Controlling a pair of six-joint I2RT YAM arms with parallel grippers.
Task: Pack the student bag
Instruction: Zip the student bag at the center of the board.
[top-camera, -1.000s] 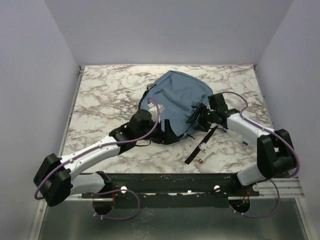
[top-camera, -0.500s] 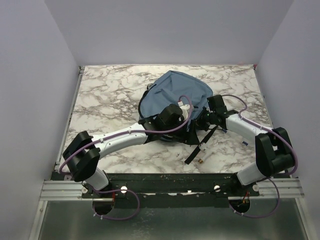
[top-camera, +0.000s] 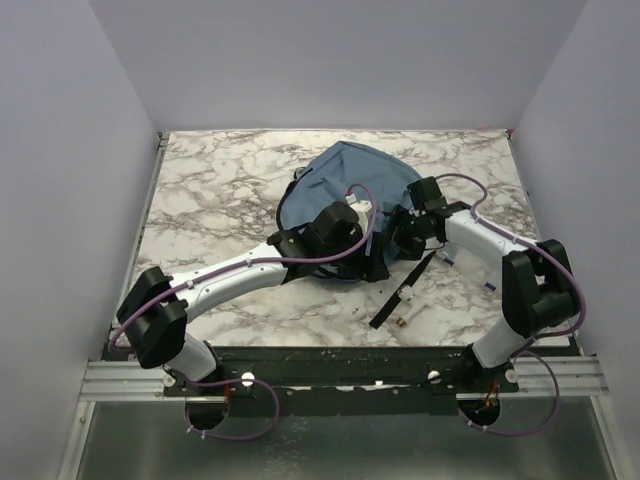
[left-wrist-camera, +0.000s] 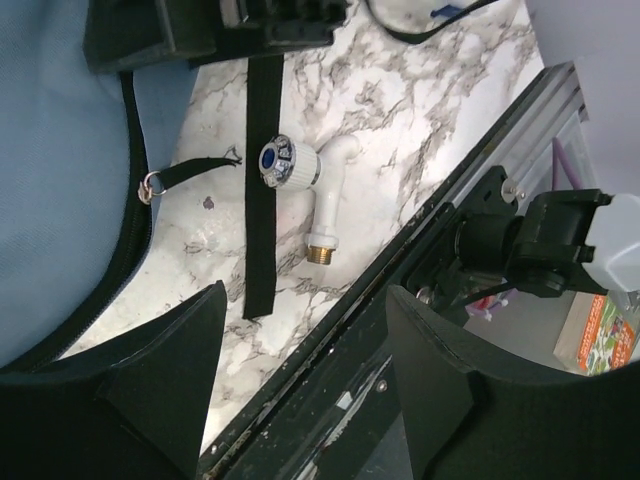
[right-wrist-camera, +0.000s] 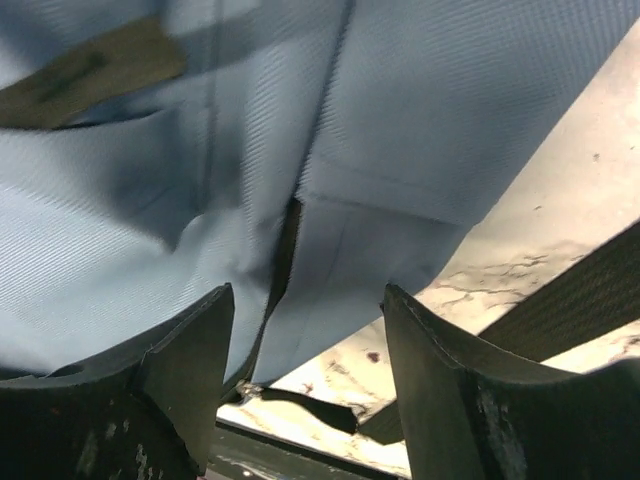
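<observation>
The dusty-blue student bag (top-camera: 345, 185) lies at mid-table, its black webbing strap (top-camera: 402, 288) trailing to the front right. My left gripper (top-camera: 372, 258) hovers at the bag's front right edge, open and empty. In its wrist view (left-wrist-camera: 305, 300) the bag (left-wrist-camera: 60, 180) is at the left, with a zipper pull ring (left-wrist-camera: 147, 187), the strap (left-wrist-camera: 262, 190) and a white pipe fitting (left-wrist-camera: 305, 175) with a blue cap on the marble. My right gripper (top-camera: 402, 232) is at the bag's right side, open. Its wrist view (right-wrist-camera: 307, 295) shows the blue fabric (right-wrist-camera: 400, 120) and a zipper seam (right-wrist-camera: 285, 250) close ahead.
The white fitting (top-camera: 408, 296) with its brass tip lies on the marble table (top-camera: 220, 190) in front of the bag. Small blue-and-white items (top-camera: 490, 287) lie near the right arm. The metal front rail (left-wrist-camera: 420, 230) bounds the table's near edge.
My left arm has shifted a little to the right at the bag's front edge. My right gripper has barely moved.
</observation>
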